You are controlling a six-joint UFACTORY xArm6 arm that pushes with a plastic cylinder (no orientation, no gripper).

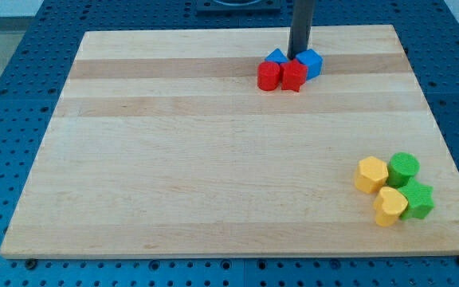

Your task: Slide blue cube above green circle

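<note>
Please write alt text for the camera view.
My tip sits at the view's top between two blue blocks, the blue cube on its right, two red blocks in front. The green circle lies lower right among yellow and green blocks.

Wooden board (pixel 213 159) on blue perforated bench (pixel 22 48): two block clusters.
You have the blue cube (pixel 311 62), a second blue block (pixel 276 57) and two red blocks (pixel 269 76) (pixel 294 76) touching, well apart from the green circle (pixel 403 168), which sits among the green star (pixel 417 199), yellow hexagon (pixel 370 174) and yellow block (pixel 390 206).
</note>
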